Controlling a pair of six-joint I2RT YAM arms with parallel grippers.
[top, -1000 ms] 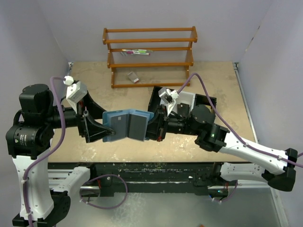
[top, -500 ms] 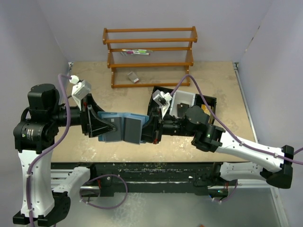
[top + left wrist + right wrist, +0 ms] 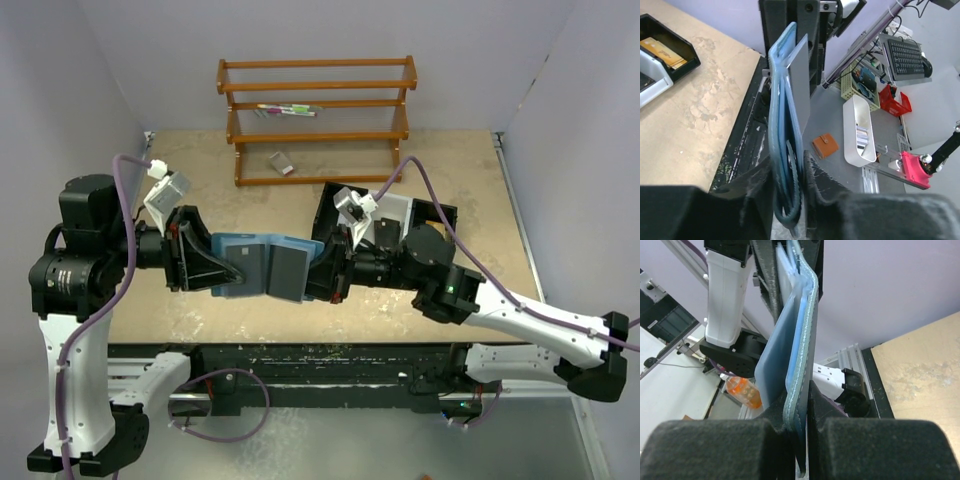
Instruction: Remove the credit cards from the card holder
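The card holder (image 3: 245, 243) hangs spread open in the air, above the near edge of the tabletop (image 3: 460, 170), between the two arms. Its long axis runs left to right, from one pincer to the other. Two dark grey cards (image 3: 289, 272) sit in it, one on each flap, and both are in their pockets.

The right pincer (image 3: 318, 268) is clamped on the right flap, its fingers pressed on both faces in the wrist view. The left pincer (image 3: 225, 270) is narrow around the left flap, with a finger close against each face. I cannot tell whether it actually bites.

The relation that counts is that each card lies straight ahead of the pincer on its own side, flat against the flap, so the left arm is nearer the left card. In the left wrist view a grey card stands proud of the blue edge, which offers a lip. My judgement is that the left arm should anchor the holder while the right lets go and takes a card.

A wooden rack (image 3: 316, 120) stands at the back, well apart.
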